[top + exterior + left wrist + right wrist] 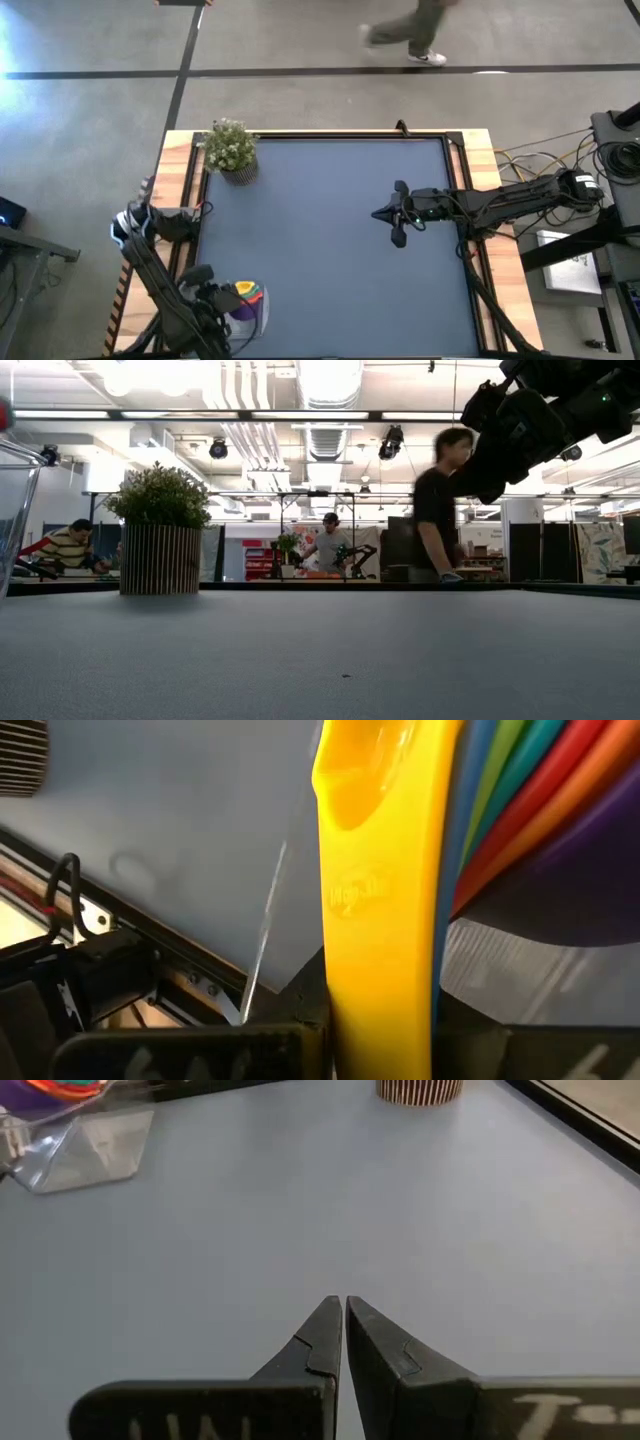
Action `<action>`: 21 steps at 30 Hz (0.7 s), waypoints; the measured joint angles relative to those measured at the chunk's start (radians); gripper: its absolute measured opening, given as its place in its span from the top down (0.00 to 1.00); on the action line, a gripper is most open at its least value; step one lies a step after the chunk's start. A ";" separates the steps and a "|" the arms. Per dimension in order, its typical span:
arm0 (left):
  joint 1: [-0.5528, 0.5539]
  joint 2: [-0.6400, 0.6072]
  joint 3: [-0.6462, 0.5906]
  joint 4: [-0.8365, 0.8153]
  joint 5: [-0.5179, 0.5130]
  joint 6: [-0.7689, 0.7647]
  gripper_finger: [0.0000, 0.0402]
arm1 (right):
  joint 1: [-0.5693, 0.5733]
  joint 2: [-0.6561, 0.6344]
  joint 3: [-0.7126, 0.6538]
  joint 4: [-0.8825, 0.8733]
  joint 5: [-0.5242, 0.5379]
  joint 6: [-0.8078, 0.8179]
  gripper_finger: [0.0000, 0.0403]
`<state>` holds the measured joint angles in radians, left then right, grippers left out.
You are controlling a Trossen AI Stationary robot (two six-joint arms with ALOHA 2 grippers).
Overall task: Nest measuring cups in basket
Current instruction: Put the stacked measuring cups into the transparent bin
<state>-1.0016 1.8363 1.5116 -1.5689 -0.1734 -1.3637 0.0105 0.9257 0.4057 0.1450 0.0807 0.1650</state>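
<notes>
— Where are the measuring cups (246, 297) right now?

— Stacked one inside the other, at the near left corner of the table (330, 250), inside the clear basket (262, 312). From above you can make out yellow, orange, green and purple. The left wrist camera shows them very close: a yellow handle (385, 900) running straight up the picture, with blue, green, orange, red and purple rims fanned out beside it.

— And the left gripper (205, 292)?

— It sits right at that corner, against the basket and the cups. The yellow handle comes up from between its dark fingers, but I cannot tell whether they are clamped on it or just beside it.

— Is the basket flat on the table?

— I cannot tell that for sure. In the low view only its clear wall (15, 510) shows at the left edge, leaning a little.

— What about the right gripper (396, 214)?

— It hangs above the middle-right of the table, well apart from the basket, holding nothing. Its fingers (318, 1342) are pressed together, tip to tip.

— Anything else on the table?

— A small potted plant (231, 149) stands upright at the far left corner. Beyond the table a person (438, 510) is walking past, and others sit farther back in the room.
</notes>
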 joint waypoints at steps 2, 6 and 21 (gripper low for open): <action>-0.012 0.033 0.000 -0.003 0.000 0.000 0.94 | 0.000 0.000 0.000 0.000 0.000 0.000 0.98; -0.034 0.087 0.000 -0.001 0.003 -0.002 0.94 | 0.000 0.000 0.000 0.001 0.000 0.000 0.98; -0.066 0.154 -0.016 -0.003 0.034 -0.015 0.94 | 0.000 0.000 0.000 0.012 0.002 -0.002 0.98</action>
<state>-1.0679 1.9904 1.4952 -1.5719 -0.1390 -1.3789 0.0105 0.9257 0.4055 0.1566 0.0822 0.1631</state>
